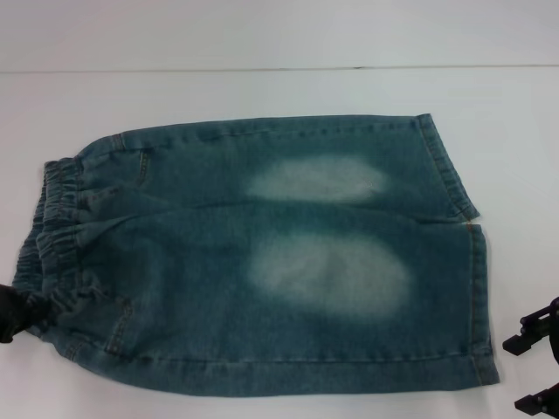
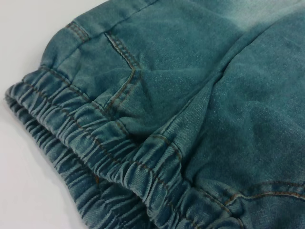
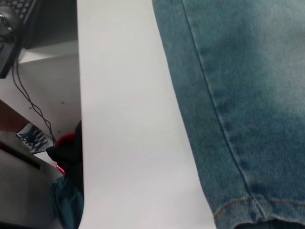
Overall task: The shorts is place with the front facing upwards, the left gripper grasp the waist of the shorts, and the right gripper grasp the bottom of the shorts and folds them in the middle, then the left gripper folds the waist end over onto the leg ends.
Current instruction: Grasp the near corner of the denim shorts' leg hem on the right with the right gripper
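Observation:
The blue-green denim shorts (image 1: 262, 262) lie flat on the white table (image 1: 262, 44) with two pale faded patches facing up. The ruched waist (image 1: 57, 218) is at the left, and the leg ends with their stitched hems (image 1: 476, 297) are at the right. My left gripper (image 1: 10, 314) is at the near corner of the waist, where the band bunches against it. Its wrist view shows the waist (image 2: 95, 157) close up. My right gripper (image 1: 528, 371) is open just right of the near leg's hem, apart from the cloth. Its wrist view shows that hem (image 3: 200, 109).
A strip of bare white table (image 3: 128, 119) runs beside the hem. Past the table's edge, a keyboard (image 3: 14, 9), cables (image 3: 28, 100) and a dark red-and-black object (image 3: 69, 152) sit lower down. The table's far edge (image 1: 262, 70) runs behind the shorts.

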Tool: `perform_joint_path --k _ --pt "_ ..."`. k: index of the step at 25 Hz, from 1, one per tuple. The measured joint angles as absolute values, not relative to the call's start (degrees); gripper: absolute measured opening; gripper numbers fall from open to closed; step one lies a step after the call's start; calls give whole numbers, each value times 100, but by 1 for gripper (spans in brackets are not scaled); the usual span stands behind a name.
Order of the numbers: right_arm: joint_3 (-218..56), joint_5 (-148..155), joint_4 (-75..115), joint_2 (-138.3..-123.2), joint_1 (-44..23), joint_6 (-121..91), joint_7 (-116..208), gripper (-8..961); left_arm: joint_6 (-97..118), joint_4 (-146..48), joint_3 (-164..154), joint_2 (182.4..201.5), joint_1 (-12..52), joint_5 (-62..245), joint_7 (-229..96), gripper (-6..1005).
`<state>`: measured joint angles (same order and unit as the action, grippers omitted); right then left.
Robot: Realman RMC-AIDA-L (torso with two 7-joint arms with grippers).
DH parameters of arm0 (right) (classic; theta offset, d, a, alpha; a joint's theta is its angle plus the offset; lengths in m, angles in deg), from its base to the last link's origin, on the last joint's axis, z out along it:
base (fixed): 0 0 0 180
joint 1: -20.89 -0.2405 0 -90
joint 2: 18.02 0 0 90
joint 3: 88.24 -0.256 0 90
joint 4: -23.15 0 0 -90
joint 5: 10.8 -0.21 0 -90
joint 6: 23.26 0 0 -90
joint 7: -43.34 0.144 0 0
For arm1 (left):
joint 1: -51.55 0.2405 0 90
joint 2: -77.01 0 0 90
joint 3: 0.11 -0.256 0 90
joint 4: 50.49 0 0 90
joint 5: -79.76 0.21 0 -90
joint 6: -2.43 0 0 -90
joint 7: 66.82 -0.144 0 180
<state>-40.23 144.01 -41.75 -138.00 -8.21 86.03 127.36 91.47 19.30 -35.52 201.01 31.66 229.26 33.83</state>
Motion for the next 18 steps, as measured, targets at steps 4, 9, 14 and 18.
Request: perform_joint_path --k 4,9,14,18 --pt "-3865 14388 -4053 -13810 -837 8510 12810 806 9138 1929 -3552 20103 3166 22926 3387 81" --pt "-3680 14338 -3871 -13818 -851 8435 12827 807 9118 1922 -3553 20103 3160 22922 3382 81" --pt "-3456 14135 -3773 -13817 -841 8282 12887 807 9117 1921 -3553 20103 3167 22918 3375 81" --pt "-3424 13917 -3772 -13808 -803 8262 12845 807 9118 1920 -3553 20103 3180 22916 3371 81"
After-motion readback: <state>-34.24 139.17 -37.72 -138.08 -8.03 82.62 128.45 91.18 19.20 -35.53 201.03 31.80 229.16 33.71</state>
